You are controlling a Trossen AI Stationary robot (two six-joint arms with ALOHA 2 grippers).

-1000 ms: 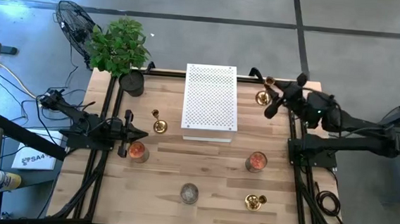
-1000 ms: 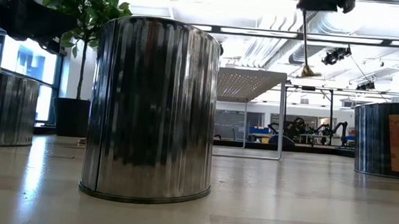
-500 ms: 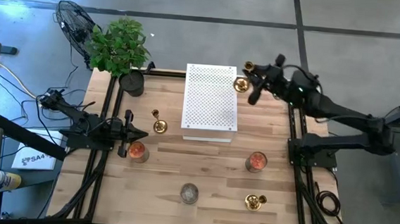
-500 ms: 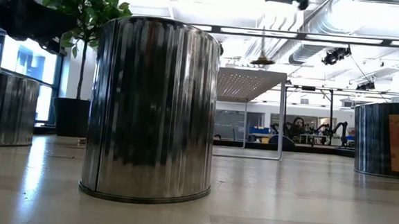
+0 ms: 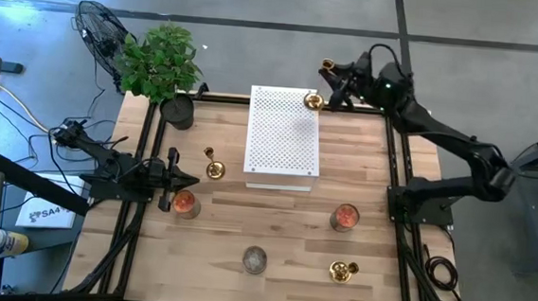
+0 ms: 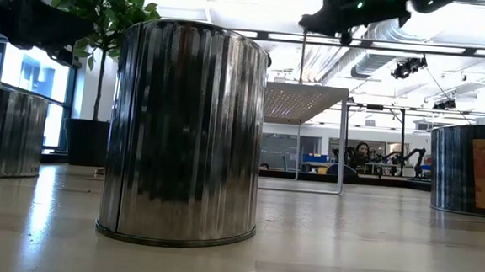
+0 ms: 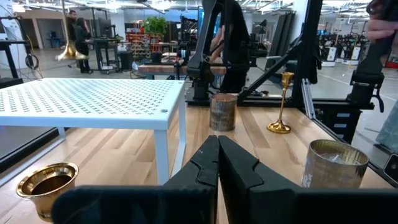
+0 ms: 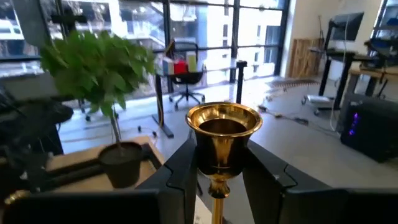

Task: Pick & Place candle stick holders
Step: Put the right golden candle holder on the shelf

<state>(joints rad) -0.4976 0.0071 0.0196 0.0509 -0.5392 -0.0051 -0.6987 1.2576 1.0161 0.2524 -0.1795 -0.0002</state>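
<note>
My right gripper point(image 5: 335, 83) is shut on a gold candle stick holder point(image 8: 224, 127) and carries it high over the far right corner of the white perforated stand point(image 5: 284, 137). Its round base point(image 5: 313, 100) hangs below. A second holder point(image 5: 213, 166) sits on the table left of the stand. A third point(image 5: 341, 268) stands on its base near the front right, also visible in the left wrist view point(image 7: 283, 102). My left gripper point(image 5: 191, 180) rests shut at the table's left side, touching nothing. My right gripper pinches the holder's cup, just above the stem, between its two fingers point(image 8: 183, 171). The fingers lie level and come from the table's right side, across the cup. The holder stays upright, cup up, lifted clear of the stand and table.
Three candle tins stand on the table: left point(image 5: 185, 202), right point(image 5: 345, 217) and front middle point(image 5: 256, 259). A potted plant point(image 5: 161, 62) fills the far left corner. The front middle tin stands between the stand and the front edge.
My right gripper has swept toward the table's left and far edges with the holder, from above the far right of the table to above the stand's far right corner, rolling a little. The holder has stayed upright and clear.
</note>
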